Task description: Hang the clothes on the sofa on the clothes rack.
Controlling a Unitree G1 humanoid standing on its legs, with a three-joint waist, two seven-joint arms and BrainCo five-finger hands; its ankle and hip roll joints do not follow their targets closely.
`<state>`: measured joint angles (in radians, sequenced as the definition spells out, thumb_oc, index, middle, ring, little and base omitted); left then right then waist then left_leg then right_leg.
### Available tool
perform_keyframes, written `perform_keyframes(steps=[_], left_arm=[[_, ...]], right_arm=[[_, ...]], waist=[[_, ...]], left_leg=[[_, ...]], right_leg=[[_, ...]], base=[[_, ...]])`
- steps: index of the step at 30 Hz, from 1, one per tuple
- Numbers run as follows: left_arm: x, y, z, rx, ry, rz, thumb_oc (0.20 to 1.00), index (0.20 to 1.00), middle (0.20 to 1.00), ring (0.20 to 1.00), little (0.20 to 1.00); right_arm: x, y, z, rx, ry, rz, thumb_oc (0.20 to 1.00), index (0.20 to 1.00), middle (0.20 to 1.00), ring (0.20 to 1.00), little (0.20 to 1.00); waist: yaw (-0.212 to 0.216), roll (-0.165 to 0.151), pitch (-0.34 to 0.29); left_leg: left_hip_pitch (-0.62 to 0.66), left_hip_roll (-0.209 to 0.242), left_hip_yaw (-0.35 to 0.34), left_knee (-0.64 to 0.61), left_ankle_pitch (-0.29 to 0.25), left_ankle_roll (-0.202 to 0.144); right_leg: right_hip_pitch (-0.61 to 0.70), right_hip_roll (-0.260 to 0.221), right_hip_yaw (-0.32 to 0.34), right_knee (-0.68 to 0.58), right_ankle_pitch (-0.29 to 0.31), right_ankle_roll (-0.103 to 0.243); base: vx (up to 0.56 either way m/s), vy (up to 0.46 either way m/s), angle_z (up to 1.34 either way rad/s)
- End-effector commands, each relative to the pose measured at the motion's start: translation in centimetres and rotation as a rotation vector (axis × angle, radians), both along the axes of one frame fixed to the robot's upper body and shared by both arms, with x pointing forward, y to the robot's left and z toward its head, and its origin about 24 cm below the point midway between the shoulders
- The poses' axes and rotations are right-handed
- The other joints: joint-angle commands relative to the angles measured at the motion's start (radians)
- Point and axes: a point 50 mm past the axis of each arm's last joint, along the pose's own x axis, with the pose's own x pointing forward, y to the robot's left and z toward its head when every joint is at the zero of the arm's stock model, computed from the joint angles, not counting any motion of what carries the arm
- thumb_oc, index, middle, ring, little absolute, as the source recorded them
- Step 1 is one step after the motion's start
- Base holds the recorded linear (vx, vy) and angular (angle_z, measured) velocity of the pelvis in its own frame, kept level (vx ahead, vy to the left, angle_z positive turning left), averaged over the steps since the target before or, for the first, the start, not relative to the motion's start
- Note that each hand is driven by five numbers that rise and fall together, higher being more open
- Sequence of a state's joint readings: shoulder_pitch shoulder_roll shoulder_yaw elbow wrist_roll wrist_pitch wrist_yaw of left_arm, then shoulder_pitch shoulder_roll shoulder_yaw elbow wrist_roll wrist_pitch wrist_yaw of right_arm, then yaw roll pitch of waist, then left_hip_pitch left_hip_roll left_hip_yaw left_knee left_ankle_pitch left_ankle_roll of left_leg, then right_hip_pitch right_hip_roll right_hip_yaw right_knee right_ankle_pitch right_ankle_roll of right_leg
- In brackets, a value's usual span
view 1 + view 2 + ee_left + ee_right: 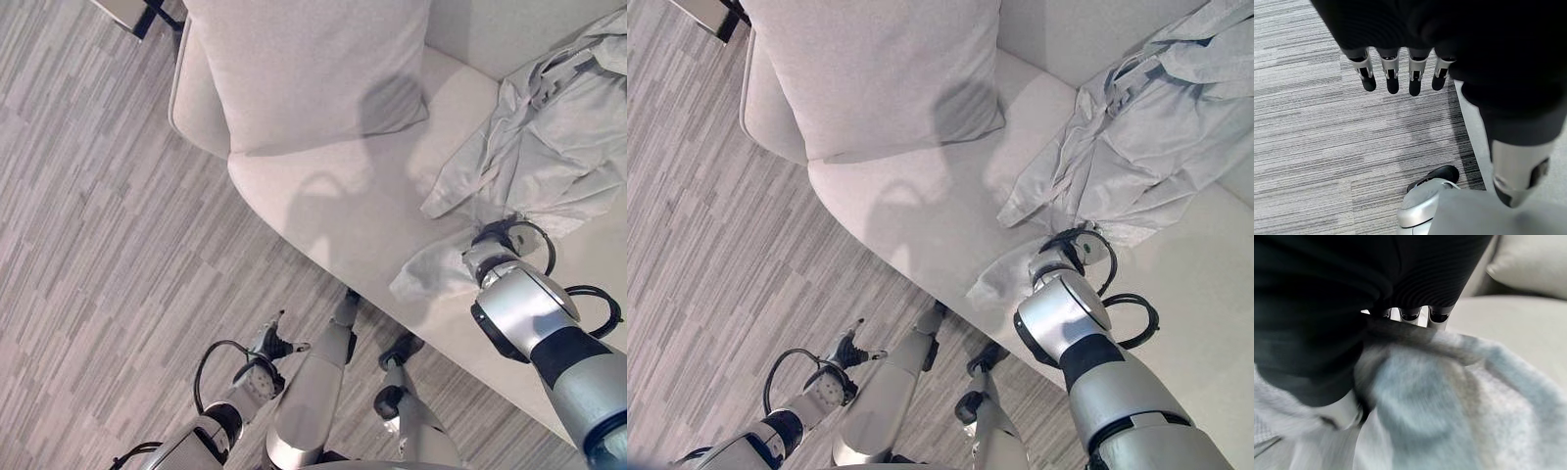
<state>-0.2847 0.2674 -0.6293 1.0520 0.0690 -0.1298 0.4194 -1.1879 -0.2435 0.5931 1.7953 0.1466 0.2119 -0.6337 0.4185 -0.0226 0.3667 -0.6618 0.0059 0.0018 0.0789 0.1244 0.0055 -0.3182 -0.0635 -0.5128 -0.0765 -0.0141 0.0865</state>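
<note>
Clearly, the crumpled pale grey-blue cloth garment (549, 137) was spread over the seat of the cream upholstered sofa (343, 206), beside a large off-white square cushion (304, 69), with one sleeve trailing toward the front edge. The right hand (1410, 313) was at that sleeve — whether its fingers were curled on the cloth could not be told, since fabric hid them. The left hand (1396, 73) was hung low over the grey striped carpet floor (98, 245), fingers straight and relaxed, nothing held. The garment was judged light, soft and limp, likely to sag and slip, so a hold near the collar or shoulders was judged better than the sleeve end. No brand, label or legible writing was made out.
</note>
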Motion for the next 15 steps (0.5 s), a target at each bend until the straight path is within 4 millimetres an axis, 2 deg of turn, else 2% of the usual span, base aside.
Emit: perform_keyframes(steps=[1,6,9,13,15], left_arm=[[-0.4,0.4,-0.1,0.083,0.016,-0.109,1.000,1.000,1.000,1.000,1.000],[-1.4,1.0,-0.8,0.088,0.051,-0.070,1.000,1.000,1.000,1.000,1.000],[-2.0,1.8,-1.3,0.100,0.084,-0.021,1.000,1.000,1.000,1.000,1.000],[-1.5,3.0,-1.1,0.138,0.092,0.025,1.000,1.000,1.000,1.000,1.000],[-1.3,3.5,-0.9,0.143,0.092,0.049,1.000,1.000,1.000,1.000,1.000]], right_arm=[[1.0,7.6,-3.0,0.190,0.082,0.333,0.200,0.200,0.200,0.200,0.200],[0.1,6.1,-4.4,0.254,0.077,0.268,0.200,0.200,0.200,0.200,0.200],[-0.4,5.1,-5.1,0.387,0.014,0.188,0.200,0.200,0.200,0.200,0.200],[-0.8,4.5,-6.3,0.857,-0.267,-0.008,0.200,0.200,0.200,0.200,0.200],[-1.3,5.6,-7.4,1.051,-0.364,-0.023,0.200,0.200,0.200,0.200,0.200]], waist=[[0.082,-0.031,0.056],[0.065,-0.032,0.053],[0.045,-0.041,0.044],[-0.013,-0.066,0.021],[-0.051,-0.086,0.002]], left_leg=[[0.003,0.004,0.045,0.072,-0.107,-0.047],[0.029,0.009,0.044,0.071,-0.111,-0.046],[0.058,0.017,0.048,0.063,-0.111,-0.046],[0.099,0.024,0.071,0.045,-0.110,-0.053],[0.120,0.025,0.085,0.030,-0.109,-0.054]], right_leg=[[0.118,-0.132,-0.019,0.011,0.109,0.104],[0.125,-0.133,-0.010,0.021,0.106,0.103],[0.138,-0.135,-0.002,0.025,0.105,0.103],[0.155,-0.139,0.004,0.050,0.099,0.101],[0.161,-0.141,0.011,0.059,0.098,0.100]], base=[[-0.01,0.013,0.06],[-0.02,0.018,0.05],[-0.01,0.005,0.03],[0.00,0.000,0.01],[0.00,0.000,0.00]])
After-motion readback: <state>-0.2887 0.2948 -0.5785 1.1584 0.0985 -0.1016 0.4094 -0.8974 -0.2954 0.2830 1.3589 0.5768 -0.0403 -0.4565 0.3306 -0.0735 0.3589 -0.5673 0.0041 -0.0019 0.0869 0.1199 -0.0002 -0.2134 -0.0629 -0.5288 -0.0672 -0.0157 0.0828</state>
